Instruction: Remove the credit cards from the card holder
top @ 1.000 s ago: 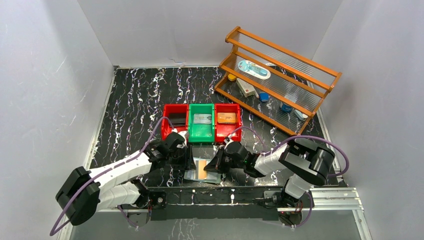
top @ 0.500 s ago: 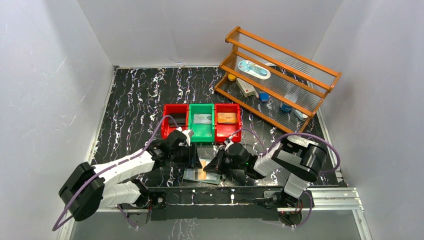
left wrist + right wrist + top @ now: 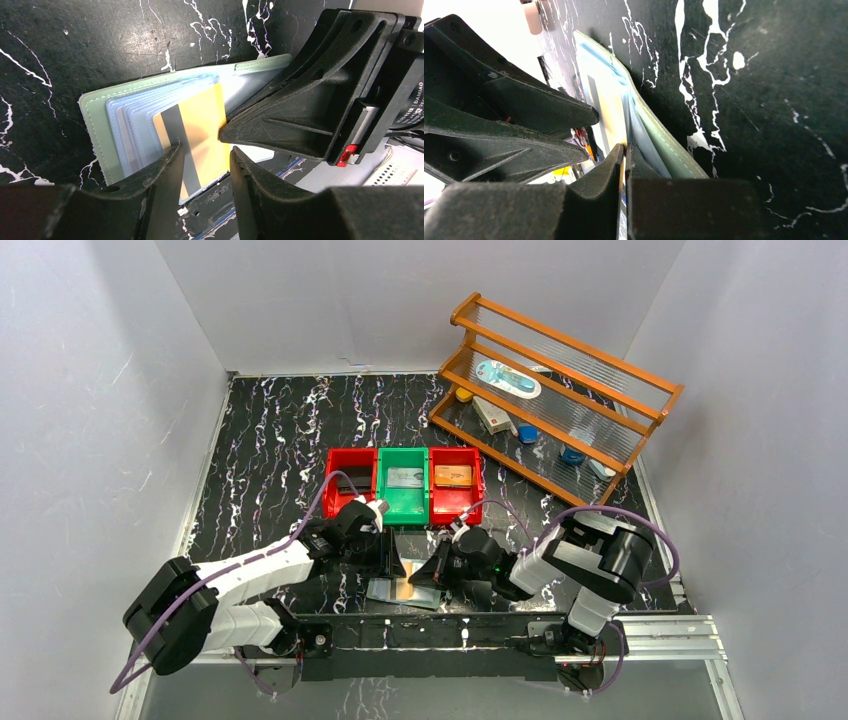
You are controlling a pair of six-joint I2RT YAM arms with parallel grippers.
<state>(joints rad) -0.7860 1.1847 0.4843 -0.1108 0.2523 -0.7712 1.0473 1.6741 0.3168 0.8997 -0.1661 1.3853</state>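
Yellow card (image 3: 202,120) in card holder (image 3: 95,115), pinched by right claw's (image 3: 625,148) tips

1. This is a robotics lab test cell, not a home or a shop. Plain white panel walls (image 3: 100,390) box in a single table (image 3: 270,430) on three sides.
2. Two robot arms, the left arm (image 3: 250,575) and the right arm (image 3: 600,560), are bolted side by side to an aluminium rail (image 3: 670,635) along the table's near edge.
3. The black marbled top carries only a few laid-out items. Three plastic bins (image 3: 403,502) sit in a row mid-table, a wooden rack (image 3: 560,390) of small sundries stands at the far right corner, and a card holder (image 3: 92,125) lies by the near edge.
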